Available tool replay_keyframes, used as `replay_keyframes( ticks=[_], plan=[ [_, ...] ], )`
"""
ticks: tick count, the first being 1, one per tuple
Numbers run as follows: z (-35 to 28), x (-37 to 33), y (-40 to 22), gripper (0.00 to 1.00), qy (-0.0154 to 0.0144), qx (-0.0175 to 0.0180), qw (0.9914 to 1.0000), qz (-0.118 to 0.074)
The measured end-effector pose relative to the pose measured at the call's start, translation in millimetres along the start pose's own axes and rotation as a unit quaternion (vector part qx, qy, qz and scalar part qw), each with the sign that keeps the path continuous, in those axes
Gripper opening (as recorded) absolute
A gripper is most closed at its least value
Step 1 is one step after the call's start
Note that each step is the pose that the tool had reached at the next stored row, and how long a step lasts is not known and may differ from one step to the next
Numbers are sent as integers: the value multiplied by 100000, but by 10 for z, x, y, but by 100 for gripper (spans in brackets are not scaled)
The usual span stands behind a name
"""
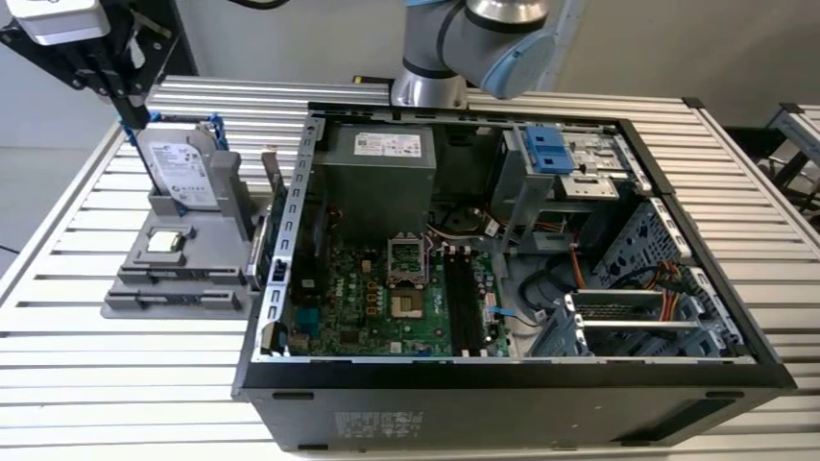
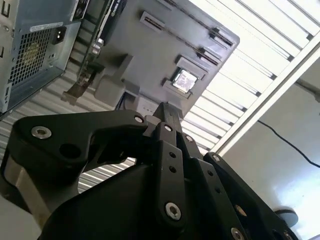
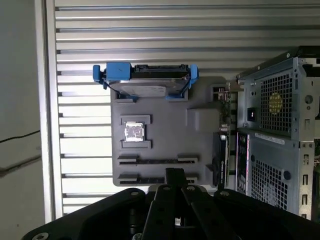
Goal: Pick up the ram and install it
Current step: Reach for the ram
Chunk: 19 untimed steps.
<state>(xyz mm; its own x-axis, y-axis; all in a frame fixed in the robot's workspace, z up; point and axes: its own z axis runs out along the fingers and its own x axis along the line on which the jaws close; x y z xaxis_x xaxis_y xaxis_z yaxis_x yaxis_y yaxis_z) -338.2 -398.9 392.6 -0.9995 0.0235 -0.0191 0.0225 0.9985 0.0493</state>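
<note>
Gripper (image 1: 131,108) is seen high over the grey tray (image 3: 170,135), toward the exterior view's left. Jaws are drawn together at the tips in both wrist views, and nothing is seen clamped between them.

On the tray, a hard drive (image 1: 180,171) is stood upright at the far end. A processor chip (image 3: 134,132) is seated next to it, and two long slot rows are set at the near end. The ram (image 3: 156,161) is taken to be the thin dark strip lying on edge in the row beside the chip. Its colour cannot be made out, so this is a judgement.

The strip's long axis is laid across the tray, parallel to the hard drive. From the jaws it is placed below and toward the tray's near end.

At the tray's case-side edge a card (image 3: 224,106) is stood on end. The open computer case (image 1: 513,403) is set just beside the tray, and its black memory slots (image 1: 462,298) look unfilled. The ram is judged not yet gripped.
</note>
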Motion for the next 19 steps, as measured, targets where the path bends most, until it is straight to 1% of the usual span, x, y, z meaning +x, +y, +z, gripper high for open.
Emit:
replay_keyframes(
  ticks=[4,9,11,14,19],
  plan=[
    [-1,29,-1,0,80,-26,99988,-1558],
    [-1,30,-1,0,85,-26,99988,-1569],
    [-1,33,-10,0,88,-29,99987,-1582],
    [-4,31,-56,0,92,-31,99986,-1655],
    [-10,31,-184,0,95,-63,99984,-1781]
  ],
)
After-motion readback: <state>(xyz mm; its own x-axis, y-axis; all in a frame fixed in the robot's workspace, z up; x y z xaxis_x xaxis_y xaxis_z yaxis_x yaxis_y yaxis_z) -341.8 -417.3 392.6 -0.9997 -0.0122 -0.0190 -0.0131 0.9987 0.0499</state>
